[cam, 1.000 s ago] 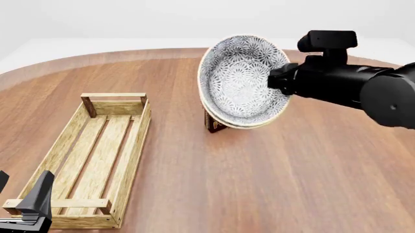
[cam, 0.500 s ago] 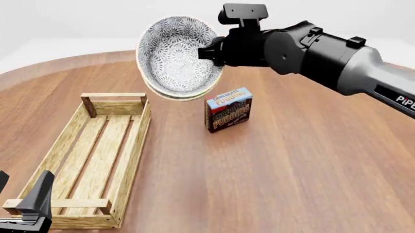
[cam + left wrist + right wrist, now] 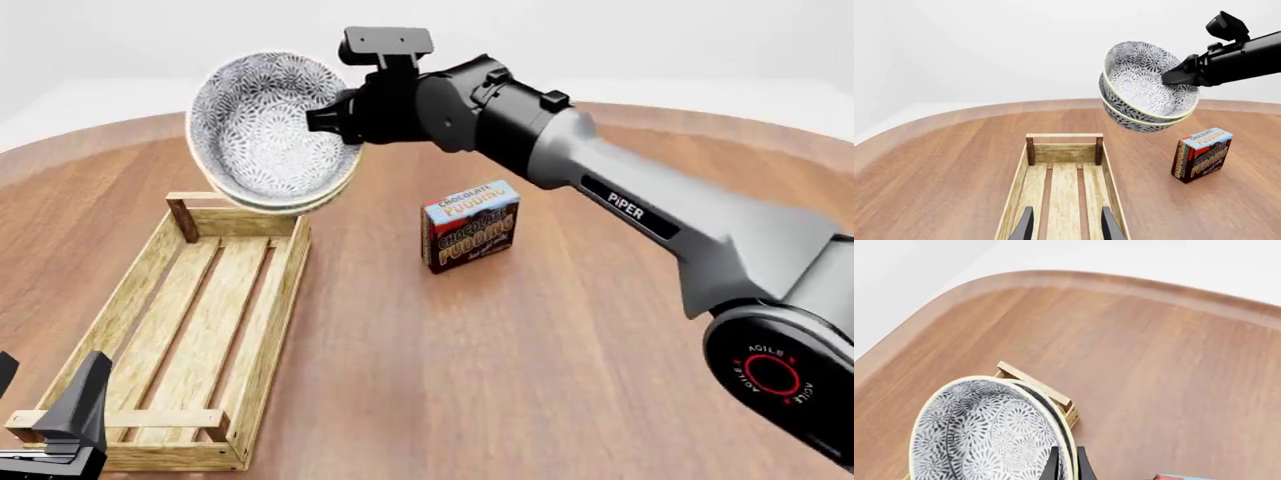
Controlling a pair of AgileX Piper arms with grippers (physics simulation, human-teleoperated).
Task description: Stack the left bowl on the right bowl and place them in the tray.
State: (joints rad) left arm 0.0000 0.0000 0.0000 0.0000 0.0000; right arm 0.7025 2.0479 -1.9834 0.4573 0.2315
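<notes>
Two stacked bowls (image 3: 263,132) with a black-and-white floral pattern hang tilted in the air over the far end of the light-wood tray (image 3: 275,318). My right gripper (image 3: 336,115) is shut on their rim. The bowls also show in the left wrist view (image 3: 1142,89), with the right gripper (image 3: 1175,77) beside them, and in the right wrist view (image 3: 981,435), where the right gripper (image 3: 1066,466) pinches the rim. The tray's far rail shows below them (image 3: 1037,386). My left gripper (image 3: 1066,227) is open and empty over the tray's near end (image 3: 1064,136), at the front view's bottom left (image 3: 47,390).
A chocolate pudding box (image 3: 470,225) stands upright on the wooden table to the right of the tray, also seen in the left wrist view (image 3: 1201,155). The right arm (image 3: 627,210) stretches across the table above the box.
My right arm has carried the stacked bowls leftward, from above the pudding box to over the tray's far end. The left gripper has not moved.
</notes>
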